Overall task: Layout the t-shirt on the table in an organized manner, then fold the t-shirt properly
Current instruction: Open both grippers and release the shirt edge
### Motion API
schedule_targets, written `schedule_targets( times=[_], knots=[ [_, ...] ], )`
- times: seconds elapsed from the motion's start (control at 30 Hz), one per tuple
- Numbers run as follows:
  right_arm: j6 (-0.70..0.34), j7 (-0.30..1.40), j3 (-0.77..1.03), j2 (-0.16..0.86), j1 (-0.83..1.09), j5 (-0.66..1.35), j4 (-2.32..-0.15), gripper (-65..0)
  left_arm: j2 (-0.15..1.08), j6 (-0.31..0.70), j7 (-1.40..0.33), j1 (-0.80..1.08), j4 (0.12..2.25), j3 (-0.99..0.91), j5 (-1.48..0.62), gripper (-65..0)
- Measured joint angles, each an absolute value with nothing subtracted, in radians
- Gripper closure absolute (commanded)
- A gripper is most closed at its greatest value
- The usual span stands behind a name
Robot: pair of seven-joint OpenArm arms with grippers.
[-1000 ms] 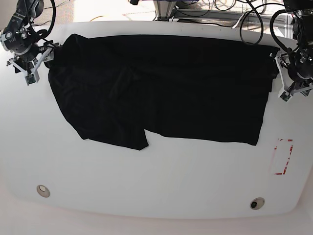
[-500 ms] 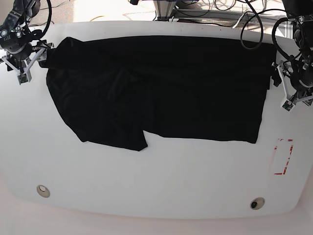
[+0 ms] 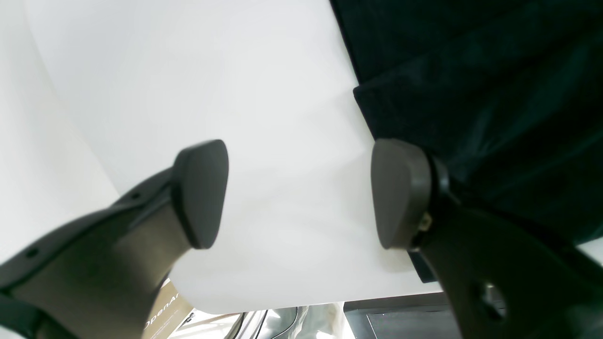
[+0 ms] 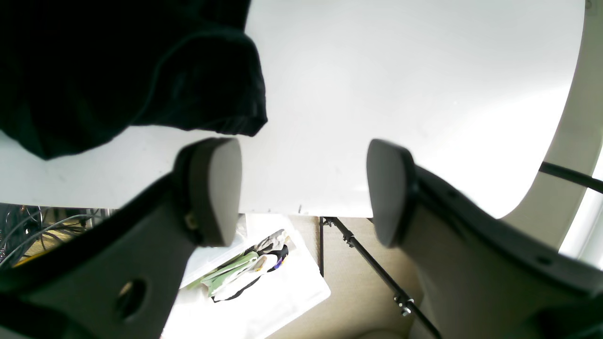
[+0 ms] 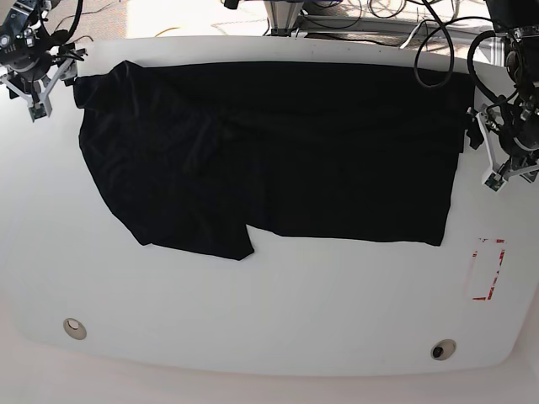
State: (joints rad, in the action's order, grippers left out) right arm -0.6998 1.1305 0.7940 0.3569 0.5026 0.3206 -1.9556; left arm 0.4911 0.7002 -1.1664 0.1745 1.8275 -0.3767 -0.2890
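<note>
You have the large plain black fabric t-shirt (image 5: pixel 278 151) spread across the far half of the wide glossy white table (image 5: pixel 278 311), lying flat with a sleeve-like flap jutting toward the near edge. Your left gripper (image 3: pixel 299 195) hangs just off one end of the t-shirt, over bare table, jaws spread wide and holding nothing; in the left wrist view one dark fingertip (image 3: pixel 400 193) sits right at the t-shirt's edge, though you cannot tell from here whether it touches the cloth. Your right gripper (image 4: pixel 304 190) hangs past the t-shirt's other end, near the table's rounded corner, jaws parted and empty, with a bunched fold of the t-shirt (image 4: pixel 141 70) just beside one pad. The red rectangular tape mark (image 5: pixel 487 269) lies clear of the t-shirt, toward the table's near side beyond the left gripper's end. Two small round holes (image 5: pixel 74 327) sit near the table's near edge, well apart from the t-shirt.
</note>
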Motion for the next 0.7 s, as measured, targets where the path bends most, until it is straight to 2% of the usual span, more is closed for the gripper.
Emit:
schedule_targets(
  times=[0.27, 0.43, 0.5, 0.7],
  knots=[
    [-0.700, 1.134, 0.789, 0.352, 0.484, 0.337, -1.987, -39.5, 0.490, 0.700, -1.166, 0.166, 1.826, -0.377, -0.288, -44.6],
    [-0.697, 1.134, 0.768, 0.313, 0.408, 0.367, -1.995, -37.7, 0.488, 0.700, -1.163, 0.161, 1.826, -0.377, -0.288, -44.6],
    [-0.704, 1.122, 0.757, 0.297, 0.387, 0.405, -1.996, -33.9, 0.487, 0.700, -1.161, 0.155, 1.825, -0.377, -0.286, -44.6],
    [-0.697, 1.128, 0.732, 0.229, 0.343, 0.374, -1.959, -12.0, 0.464, 0.699, -1.082, 0.136, 1.820, -0.377, -0.278, -44.6]
  ],
)
